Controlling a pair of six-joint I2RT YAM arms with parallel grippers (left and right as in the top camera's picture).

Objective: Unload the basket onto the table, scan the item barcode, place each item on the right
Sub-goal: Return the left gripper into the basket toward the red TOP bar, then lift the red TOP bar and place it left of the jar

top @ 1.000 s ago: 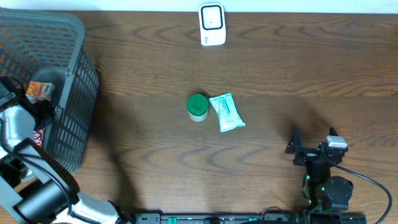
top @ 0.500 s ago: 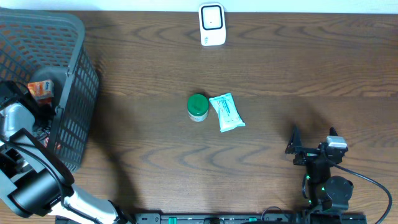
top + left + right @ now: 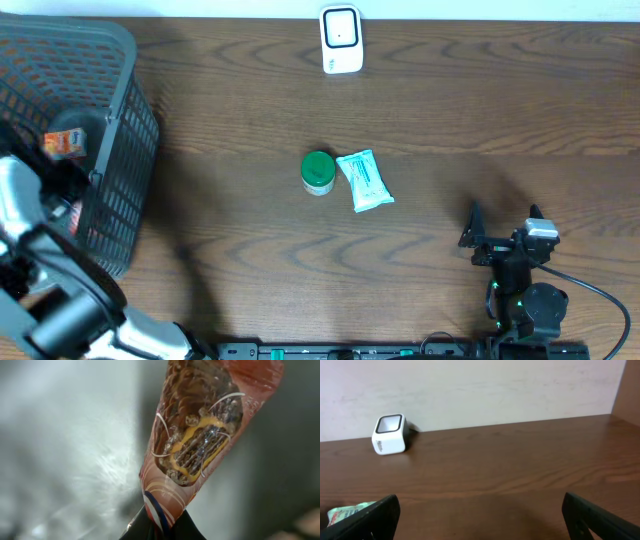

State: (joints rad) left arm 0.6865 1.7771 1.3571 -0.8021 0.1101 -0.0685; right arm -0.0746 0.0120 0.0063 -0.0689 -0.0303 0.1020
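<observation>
**Left hand clamped on a snack pouch at the basket**

The left hand (image 3: 160, 529) is closed on one end of a red snack pouch (image 3: 200, 435), at the near end of the grey basket (image 3: 120, 60). On the table (image 3: 250, 250), right of the basket, a green-lidded jar (image 3: 318, 171) sits just beside a wipes pack (image 3: 365, 180). The right hand (image 3: 480, 520), far from the basket, gapes wide, holding nothing

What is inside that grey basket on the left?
An orange packet lies in the basket, and the left hand, down inside, is shut on a reddish snack pouch. The arm and mesh walls hide whatever else is there.
</observation>
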